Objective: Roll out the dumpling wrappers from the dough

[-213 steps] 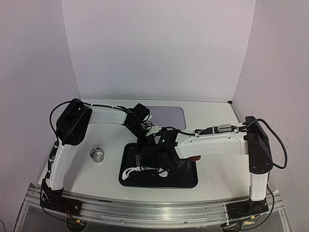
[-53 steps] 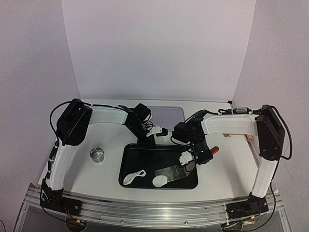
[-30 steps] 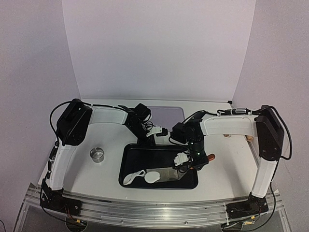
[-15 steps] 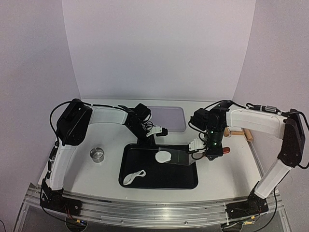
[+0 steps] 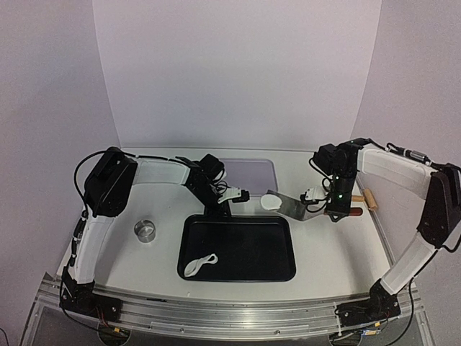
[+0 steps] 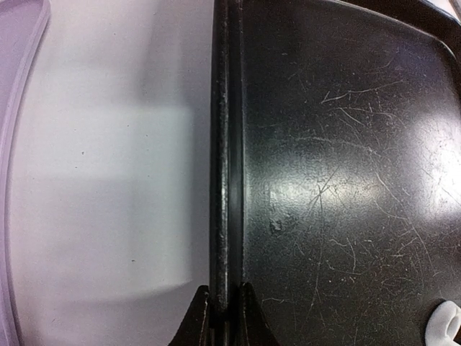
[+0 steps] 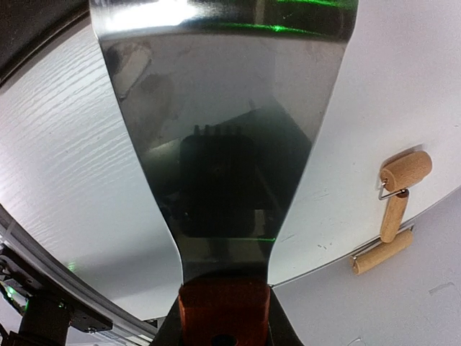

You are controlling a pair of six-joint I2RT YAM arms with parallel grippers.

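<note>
A round white dumpling wrapper lies on the tip of a metal spatula, held above the table just behind the black tray's far right corner. My right gripper is shut on the spatula's red-brown handle. The wide blade fills the right wrist view, and the wrapper is out of that view. A ragged strip of dough sits in the tray's near left corner, and its end shows in the left wrist view. My left gripper is shut on the tray's far rim.
A pale purple tray lies behind the black tray, with its edge in the left wrist view. A small metal cup stands left of the black tray. A wooden rolling pin lies at the right.
My right arm has lifted the spatula with the wrapper out of the black tray and carried it back and to the right. The left gripper has stayed on the rim.
</note>
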